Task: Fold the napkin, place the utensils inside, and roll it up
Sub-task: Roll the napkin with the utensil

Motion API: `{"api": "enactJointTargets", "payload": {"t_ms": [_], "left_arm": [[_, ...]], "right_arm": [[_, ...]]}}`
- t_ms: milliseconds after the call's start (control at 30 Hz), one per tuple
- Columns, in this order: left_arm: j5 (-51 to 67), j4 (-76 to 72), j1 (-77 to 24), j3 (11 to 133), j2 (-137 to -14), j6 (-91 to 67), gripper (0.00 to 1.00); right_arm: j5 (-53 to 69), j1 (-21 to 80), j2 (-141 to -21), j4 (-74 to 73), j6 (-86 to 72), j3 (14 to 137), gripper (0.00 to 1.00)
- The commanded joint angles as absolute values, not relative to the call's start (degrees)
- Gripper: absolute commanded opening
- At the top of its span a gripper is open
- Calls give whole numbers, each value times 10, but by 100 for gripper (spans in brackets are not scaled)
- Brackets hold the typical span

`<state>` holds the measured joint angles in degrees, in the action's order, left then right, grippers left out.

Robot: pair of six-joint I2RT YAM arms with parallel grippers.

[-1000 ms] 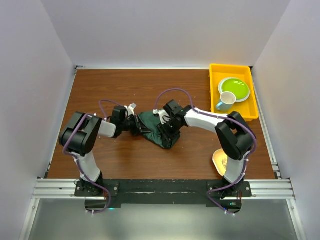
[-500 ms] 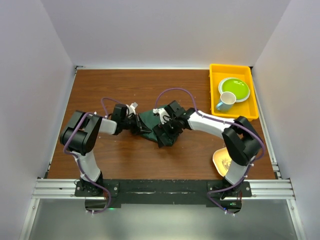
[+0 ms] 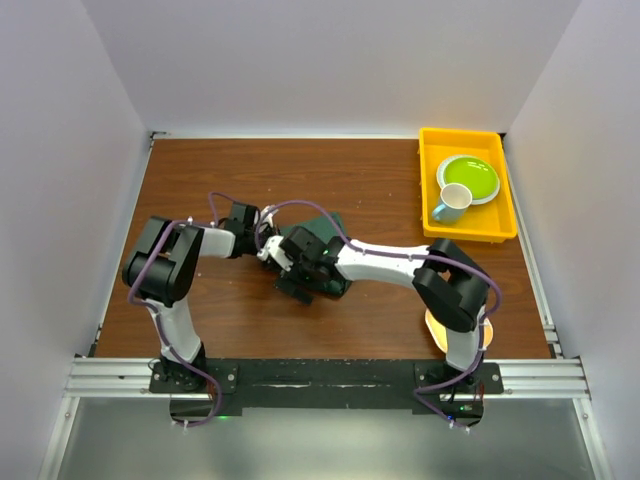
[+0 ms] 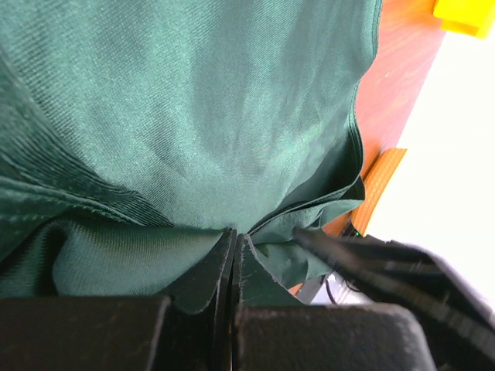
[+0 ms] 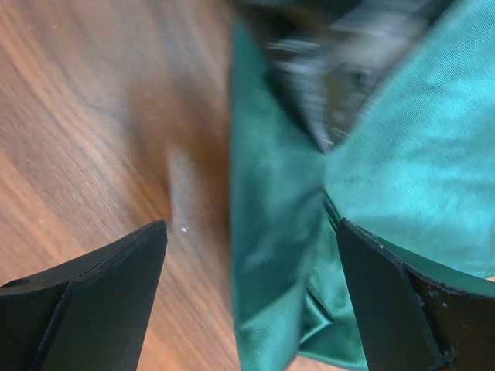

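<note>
Our left gripper (image 4: 233,241) pinches a fold of the dark green soft cloth napkin (image 4: 193,116), jaws pressed together. Our right gripper (image 5: 251,232) gapes wide over the napkin's edge, holding nothing, above the brown wooden table (image 5: 93,116).

This is a robotics lab test cell rather than a home or kitchen. Plain white panel walls (image 3: 330,60) box in a brown wooden table (image 3: 300,170) on the left, right and top of the overhead view. Along the bottom edge, a metal rail (image 3: 320,378) carries the left arm (image 3: 175,325) and the right arm (image 3: 375,262), both trailing purple cables (image 3: 300,204). At the upper right, a yellow tray (image 3: 505,190) holds a green plate (image 3: 468,175) and a cup (image 3: 455,198).
</note>
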<state>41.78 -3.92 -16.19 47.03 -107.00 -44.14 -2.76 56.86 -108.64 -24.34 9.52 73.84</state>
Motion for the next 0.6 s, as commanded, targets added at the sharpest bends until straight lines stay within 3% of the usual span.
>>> {"api": "enactJointTargets", "payload": {"t_ms": [0,233,567], "left_arm": [[347,85,-156,458,-1112,-382,0],[350,103,-149,466,-1120,-370,0],[353,120,-140,475,-1119,-354,0]], "right_arm": [[-128,606,-1086,-185,146,747,91],[-124,609,-1137,-187,130,763,71],[-107,593,-1176,-180,106,751,63]]}}
